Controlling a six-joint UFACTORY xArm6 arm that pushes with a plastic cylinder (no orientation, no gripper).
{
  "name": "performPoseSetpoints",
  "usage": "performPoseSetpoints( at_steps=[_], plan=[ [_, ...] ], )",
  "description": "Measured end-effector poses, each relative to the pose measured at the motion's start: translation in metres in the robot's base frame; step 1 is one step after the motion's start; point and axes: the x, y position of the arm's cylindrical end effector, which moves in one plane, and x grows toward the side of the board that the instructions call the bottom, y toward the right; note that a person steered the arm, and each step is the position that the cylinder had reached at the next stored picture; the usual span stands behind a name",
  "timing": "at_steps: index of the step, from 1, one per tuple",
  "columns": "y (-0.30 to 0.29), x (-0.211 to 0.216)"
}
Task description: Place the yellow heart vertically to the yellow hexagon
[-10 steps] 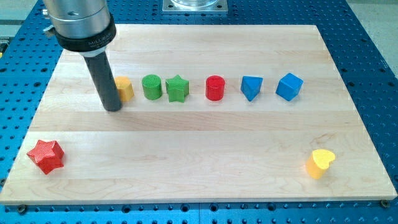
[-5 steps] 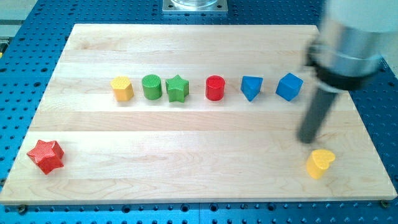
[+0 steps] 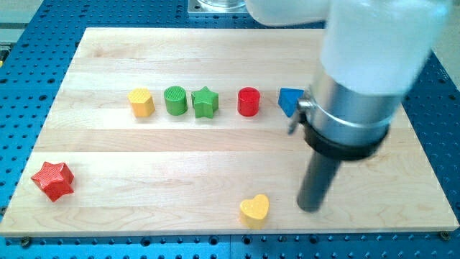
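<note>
The yellow heart [image 3: 254, 209] lies near the view's bottom edge of the wooden board, a little right of centre. The yellow hexagon [image 3: 141, 102] stands at the left end of a row of blocks in the upper half. My tip [image 3: 310, 207] rests on the board just to the right of the heart, a short gap away from it. The arm's wide body covers the board's upper right part.
The row holds a green cylinder [image 3: 175, 99], a green star [image 3: 205, 101], a red cylinder [image 3: 249, 101] and a blue block [image 3: 289, 100] partly hidden by the arm. A red star [image 3: 53, 180] lies at the bottom left. The board's bottom edge [image 3: 230, 232] is close below the heart.
My tip swept from the far left by the hexagon to the right side, then came down and left. The yellow heart slid left along the bottom from the lower right corner.
</note>
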Motion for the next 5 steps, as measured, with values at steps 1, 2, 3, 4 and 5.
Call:
performPoseSetpoints(
  at_steps=[1,2,3,4,5],
  plan=[
    [-0.012,0.013],
    [-0.035,0.013],
    [-0.098,0.009],
    [-0.149,0.004],
    [-0.192,-0.017]
  ],
)
